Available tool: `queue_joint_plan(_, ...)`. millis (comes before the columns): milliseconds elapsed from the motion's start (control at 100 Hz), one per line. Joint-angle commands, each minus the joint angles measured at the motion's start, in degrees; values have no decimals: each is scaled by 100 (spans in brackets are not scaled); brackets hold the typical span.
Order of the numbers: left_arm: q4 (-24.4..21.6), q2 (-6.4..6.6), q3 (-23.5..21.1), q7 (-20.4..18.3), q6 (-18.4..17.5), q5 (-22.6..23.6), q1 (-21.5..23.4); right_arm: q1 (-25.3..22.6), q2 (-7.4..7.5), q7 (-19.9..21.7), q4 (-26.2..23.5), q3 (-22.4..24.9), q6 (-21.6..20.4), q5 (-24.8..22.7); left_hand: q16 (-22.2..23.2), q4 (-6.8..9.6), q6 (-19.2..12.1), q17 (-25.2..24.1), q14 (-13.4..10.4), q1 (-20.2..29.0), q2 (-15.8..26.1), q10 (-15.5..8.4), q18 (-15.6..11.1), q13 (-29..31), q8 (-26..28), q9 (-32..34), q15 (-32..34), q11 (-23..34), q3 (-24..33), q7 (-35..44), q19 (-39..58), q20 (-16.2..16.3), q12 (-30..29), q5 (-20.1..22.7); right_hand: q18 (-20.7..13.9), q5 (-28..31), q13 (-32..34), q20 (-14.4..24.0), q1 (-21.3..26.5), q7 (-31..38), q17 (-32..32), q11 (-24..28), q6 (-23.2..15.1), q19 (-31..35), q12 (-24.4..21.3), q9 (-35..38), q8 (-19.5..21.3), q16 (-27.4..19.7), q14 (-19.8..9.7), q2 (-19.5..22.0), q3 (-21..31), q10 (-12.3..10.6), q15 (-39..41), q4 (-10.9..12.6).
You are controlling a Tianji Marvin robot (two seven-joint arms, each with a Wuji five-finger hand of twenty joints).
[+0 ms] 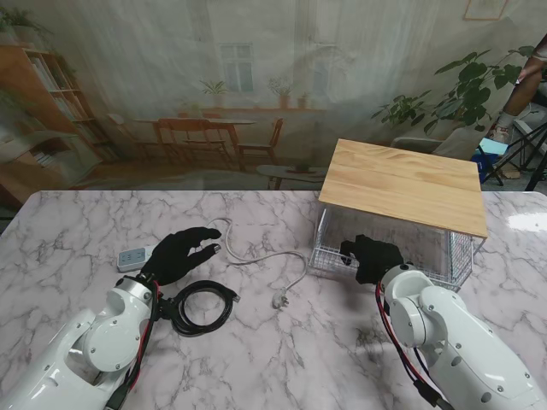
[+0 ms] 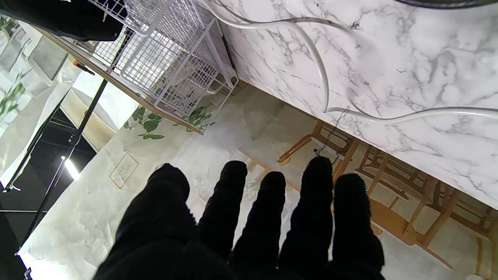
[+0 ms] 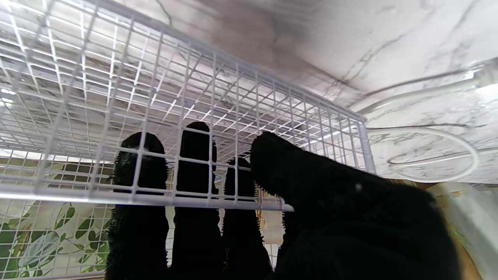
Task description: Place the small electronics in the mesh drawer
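No readable writing. Left hand (image 1: 181, 253) empty, fingers spread; right hand (image 1: 373, 257) hooked over mesh drawer (image 1: 389, 256) front rim.

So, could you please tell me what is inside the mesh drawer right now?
Through the mesh drawer only marble shows, and no electronics are visible. The right hand is at its front, fingers behind the wire. The wooden top covers the back part.
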Motion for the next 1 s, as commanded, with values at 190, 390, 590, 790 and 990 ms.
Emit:
queue_joint_plan(190,15,0,30,-88,41,-5,-16,-318,9,96,-349,110,-192,-67,30,-96,-55,-84,-31,-26,277,-95,21,-100,57,-85,-110,75,-114,49,-78,-8,4,76,-107,433,247,-173,519,245,255,220,-528,223,7,216,310,-94,156,-145,917,24,508,56)
queue_joint_plan(390,17,-4,36,-69,46,-7,-25,-494,13,158,-537,181,-229,-90,30,-97,-63,-89,-38,-35,284,-95,18,-103,55,-99,-111,71,-118,48,-82,-10,3,79,-122,488,285,-234,502,166,297,194,-595,235,8,255,279,-109,162,-197,1028,20,497,59)
queue_joint_plan(590,20,3,55,-101,49,-5,-35,-670,15,146,-691,244,-288,-176,31,-97,-66,-88,-36,-32,275,-92,22,-97,56,-90,-109,72,-117,51,-83,-10,3,81,-125,569,284,-273,511,120,299,126,-628,246,-18,283,262,-117,175,-243,1124,21,475,99)
queue_joint_plan(790,21,1,54,-93,46,-3,-35,-862,16,98,-788,317,-370,-204,31,-96,-65,-88,-33,-31,275,-99,26,-97,59,-94,-109,71,-115,54,-81,-9,2,84,-124,615,285,-293,525,81,298,75,-671,254,-28,336,254,-113,175,-258,1172,-6,470,94)
queue_joint_plan(990,24,3,60,-95,48,7,-40,-986,14,47,-851,357,-424,-216,31,-98,-59,-88,-35,-36,279,-98,22,-98,54,-91,-108,72,-118,49,-83,-10,3,80,-11,529,235,-394,381,-187,169,-187,-637,87,-87,347,136,-170,137,-33,816,-20,136,173)
